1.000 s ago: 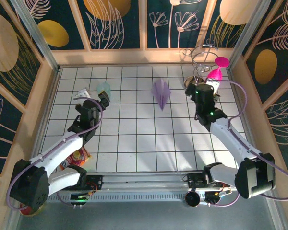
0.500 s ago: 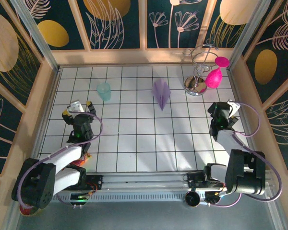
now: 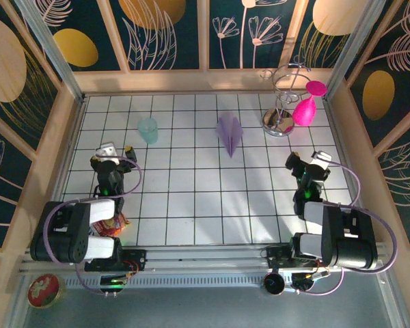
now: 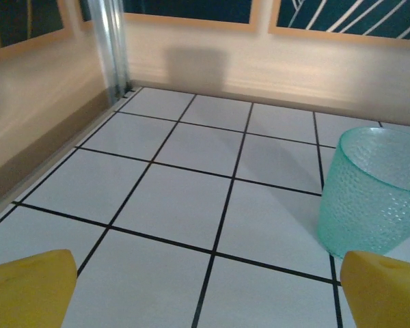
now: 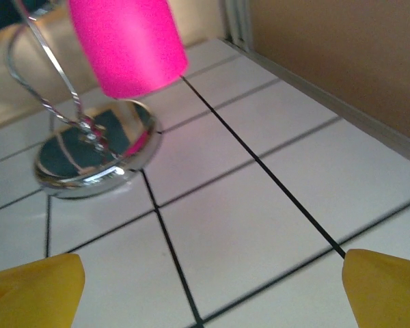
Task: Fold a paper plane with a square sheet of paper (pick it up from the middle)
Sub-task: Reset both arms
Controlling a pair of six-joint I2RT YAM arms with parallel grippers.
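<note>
The square sheet of paper lies folded into the paper plane (image 3: 229, 134), a slim pale lilac dart on the white tiled floor at the back centre, its nose pointing toward the arms. My left gripper (image 3: 111, 154) sits low at the near left, far from the plane, and is open. In the left wrist view the yellow fingertips (image 4: 27, 290) of that gripper (image 4: 208, 301) stand wide apart over bare tile. My right gripper (image 3: 307, 163) sits low at the near right, also open. In the right wrist view this gripper (image 5: 208, 294) has nothing between its fingertips (image 5: 386, 287).
A translucent teal cup (image 3: 148, 130) (image 4: 372, 191) stands ahead of the left gripper. A wire stand (image 3: 277, 123) (image 5: 96, 154) with a pink bulb (image 3: 303, 109) (image 5: 126, 44) stands at the back right. A red snack packet (image 3: 113, 222) lies by the left arm's base. Low walls ring the floor.
Both arms have pulled back toward their bases, the left away from the cup, the right away from the stand. Both grippers stayed open. The paper plane has not moved.
</note>
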